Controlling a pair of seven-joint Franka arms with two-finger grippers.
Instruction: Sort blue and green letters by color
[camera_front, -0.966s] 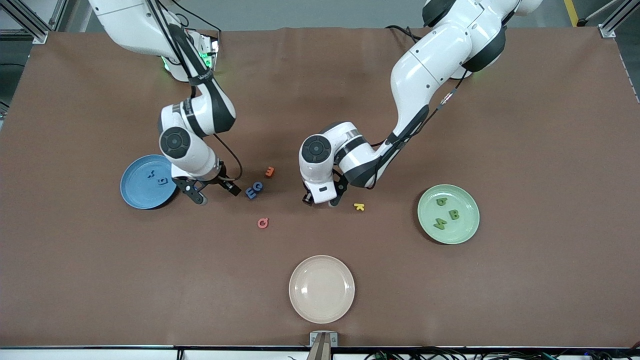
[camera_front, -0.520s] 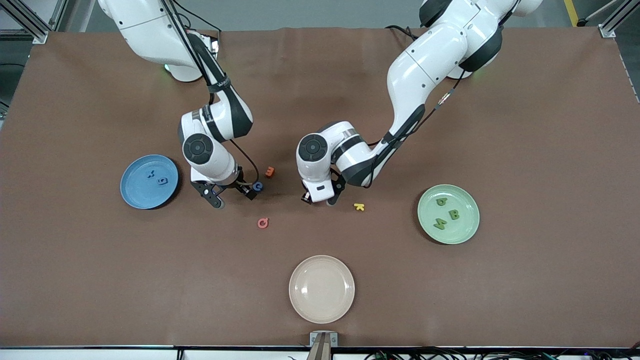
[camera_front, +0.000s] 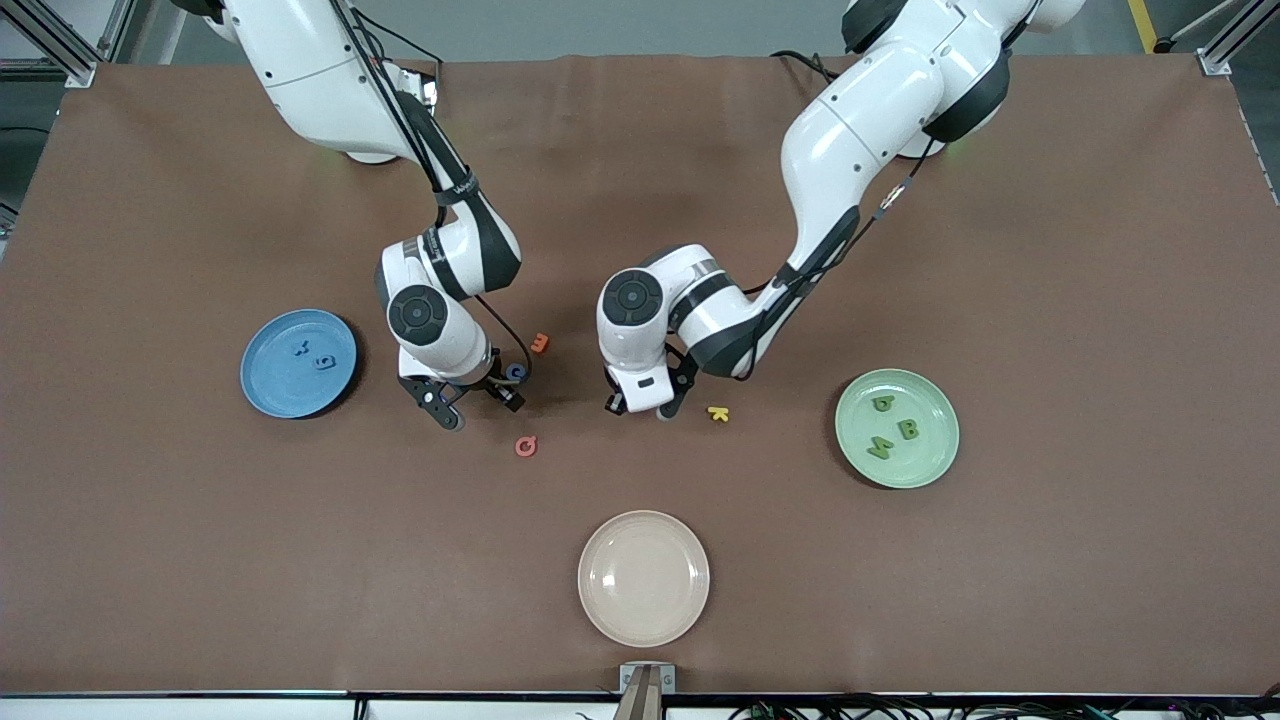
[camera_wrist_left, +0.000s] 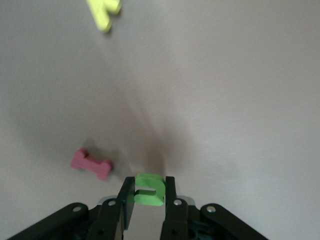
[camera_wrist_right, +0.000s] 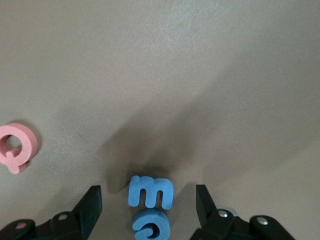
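Right gripper (camera_wrist_right: 147, 210) spread wide, low over two blue letters (camera_wrist_right: 151, 192) at frame centre-left, both lying between fingers; blue plate (camera_front: 298, 362) further left. Left gripper (camera_wrist_left: 146, 202) clamped on green letter (camera_wrist_left: 149, 189) at frame centre; green plate (camera_front: 897, 428) at right

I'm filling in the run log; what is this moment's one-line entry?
left gripper: shut on green letter | right gripper: open over two blue letters | blue plate: two letters | green plate: three

beige plate (camera_front: 644, 578), pink q (camera_front: 526, 446), yellow k (camera_front: 718, 413), orange letter (camera_front: 540, 344)
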